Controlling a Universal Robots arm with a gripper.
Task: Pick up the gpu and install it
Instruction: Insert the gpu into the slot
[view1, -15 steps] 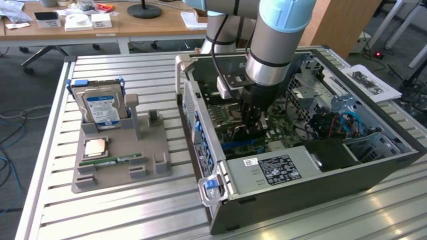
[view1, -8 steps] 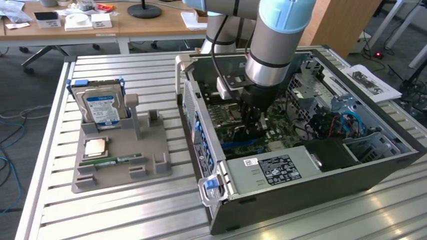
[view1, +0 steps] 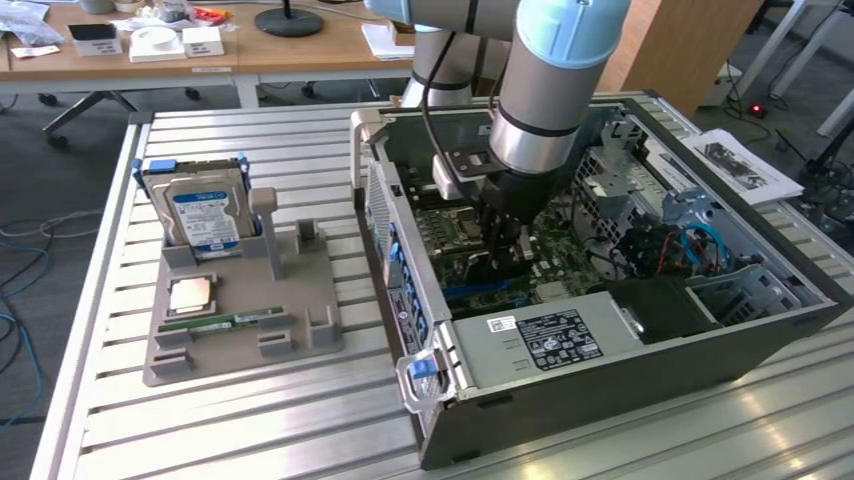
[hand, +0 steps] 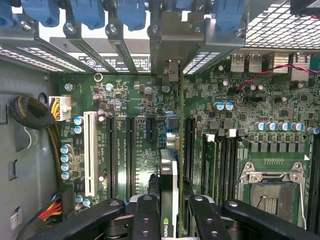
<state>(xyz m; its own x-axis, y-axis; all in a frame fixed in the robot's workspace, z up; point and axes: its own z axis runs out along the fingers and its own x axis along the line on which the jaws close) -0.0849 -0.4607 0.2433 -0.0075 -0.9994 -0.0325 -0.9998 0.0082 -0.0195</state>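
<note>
The gpu stands on its edge inside the computer case, seen end-on as a thin card with a green logo on its near end. The gripper has its jaws closed on it, one black finger pressed against each face. The card sits over the motherboard on the case floor, running parallel to the long black expansion slots and the white slot. Whether its lower edge touches a slot cannot be told. The open processor socket lies further across the same board. In the exterior view the arm reaches straight down into the middle of the case, with the gripper low among the components. Outside the case, on the exterior view's left, a grey parts tray rests on the slatted table. It holds an upright hard drive, a processor chip and a green memory stick.
</note>
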